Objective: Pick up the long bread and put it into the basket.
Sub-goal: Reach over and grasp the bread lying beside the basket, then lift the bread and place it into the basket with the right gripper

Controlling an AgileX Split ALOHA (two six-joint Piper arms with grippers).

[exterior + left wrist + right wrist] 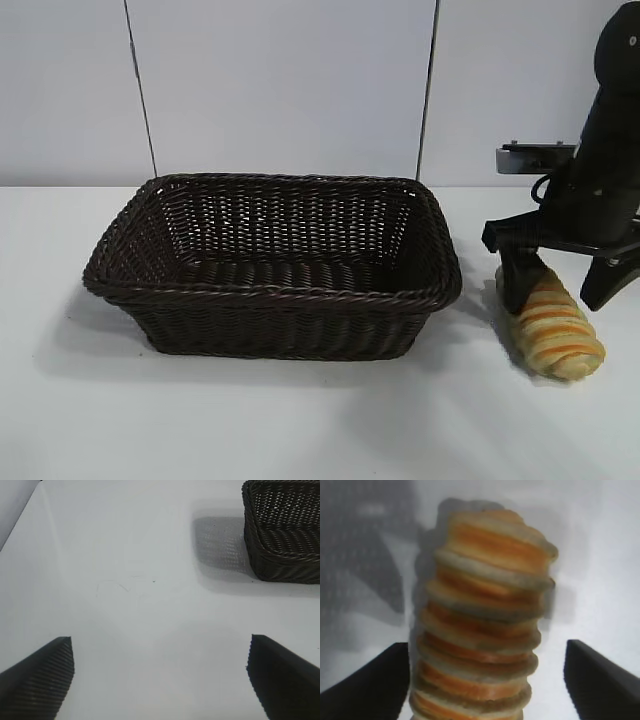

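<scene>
Ridged loaf between two dark fingers

An oblong golden-tan long bread (pixel 482 620) with orange-brown crosswise ridges fills the frame's centre; the right tool (pixel 485 680) shows a black finger at each lower corner, apart from it, over the white counter (pixel 600 555).

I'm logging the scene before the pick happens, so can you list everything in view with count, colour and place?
basket: one, dark brown woven wicker, rectangular, on the table left of centre in the exterior view, nothing inside it.
long bread: one, golden-tan with orange-brown ridged stripes, lying on the table to the right of the basket, apart from it.
table: one, white, under everything.
wall panels: pale grey, behind the table.
left tool: one, black, fingers wide apart over bare table, basket corner farther off; idle.
right tool: one, black, pointing down over the bread's far end, fingers on either side of the loaf with gaps showing in the wrist view; loaf not lifted.
</scene>
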